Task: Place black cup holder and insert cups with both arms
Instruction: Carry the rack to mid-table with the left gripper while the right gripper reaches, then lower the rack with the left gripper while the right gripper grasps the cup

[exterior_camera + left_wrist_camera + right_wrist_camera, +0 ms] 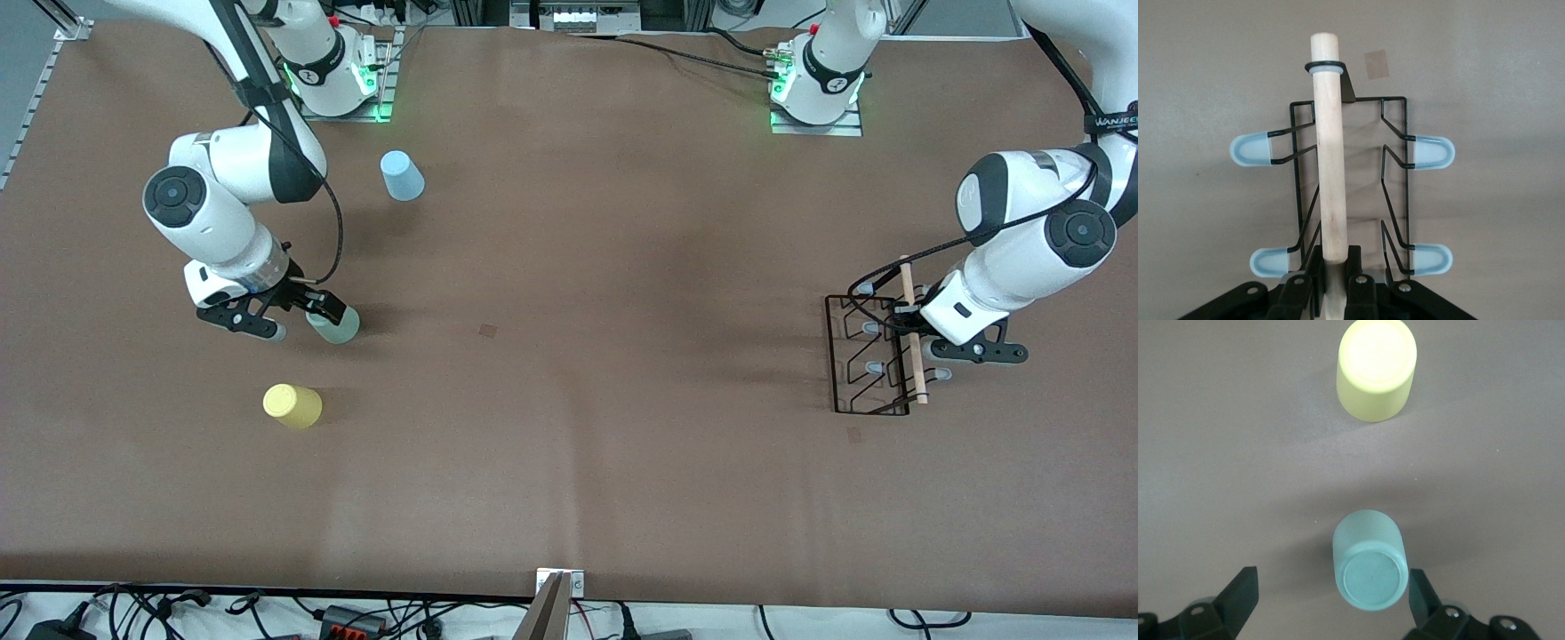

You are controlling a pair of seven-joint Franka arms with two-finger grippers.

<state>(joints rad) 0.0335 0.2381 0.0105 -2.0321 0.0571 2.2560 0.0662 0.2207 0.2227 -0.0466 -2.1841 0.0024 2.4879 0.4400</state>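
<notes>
Early stage: left hand (1331, 293) grips the wooden handle of the cup holder (876, 356) near its middle; right hand (1331, 600) spread wide around the mint cup (1369, 560); no cups inserted.

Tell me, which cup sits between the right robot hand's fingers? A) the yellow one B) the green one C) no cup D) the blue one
B: the green cup stands upside down between the open fingers of the right gripper, which have not closed on it.
</notes>
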